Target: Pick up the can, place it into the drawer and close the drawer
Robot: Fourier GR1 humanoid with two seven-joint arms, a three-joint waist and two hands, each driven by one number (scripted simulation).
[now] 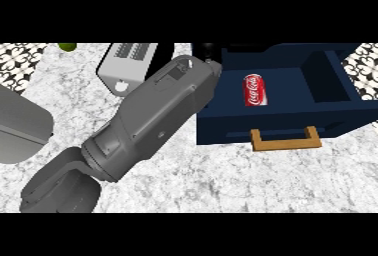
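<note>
A red cola can (255, 90) lies on its side inside the open navy drawer (295, 120), near the left of its floor. The drawer's wooden handle (286, 139) faces the near side. My left forearm runs from the lower left up to the drawer's far left corner. Only a black bit of the left hand (209, 50) shows there, above and to the left of the can and not touching it. The rest of the hand is hidden behind the forearm and the drawer's wall. My right hand does not show.
A white boxy appliance (125, 65) stands at the back, left of the forearm. A small green object (68, 46) sits at the far left back. A grey rounded object fills the left edge. Speckled counter (258, 180) lies in front of the drawer.
</note>
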